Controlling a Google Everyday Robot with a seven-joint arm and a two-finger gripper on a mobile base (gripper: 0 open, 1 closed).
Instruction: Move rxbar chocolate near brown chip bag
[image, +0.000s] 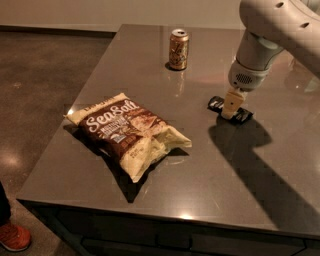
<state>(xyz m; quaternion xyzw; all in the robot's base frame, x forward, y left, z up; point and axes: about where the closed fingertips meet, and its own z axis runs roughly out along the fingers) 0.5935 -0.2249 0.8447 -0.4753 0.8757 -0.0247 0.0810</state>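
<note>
The rxbar chocolate (243, 116) is a small flat black bar lying on the grey table at the right of middle. My gripper (232, 106) hangs from the white arm and comes down right onto the middle of the bar, hiding its centre. The bar's two ends show on either side of the gripper. The brown chip bag (126, 134) lies flat on the table to the left, well apart from the bar, with white "Sea Salt" script and cream edges.
A tan soda can (178, 49) stands upright at the back of the table (210, 185), behind and to the left of the bar. The table's front edge is near the bottom of the view. A red shoe (14, 236) is on the floor at bottom left.
</note>
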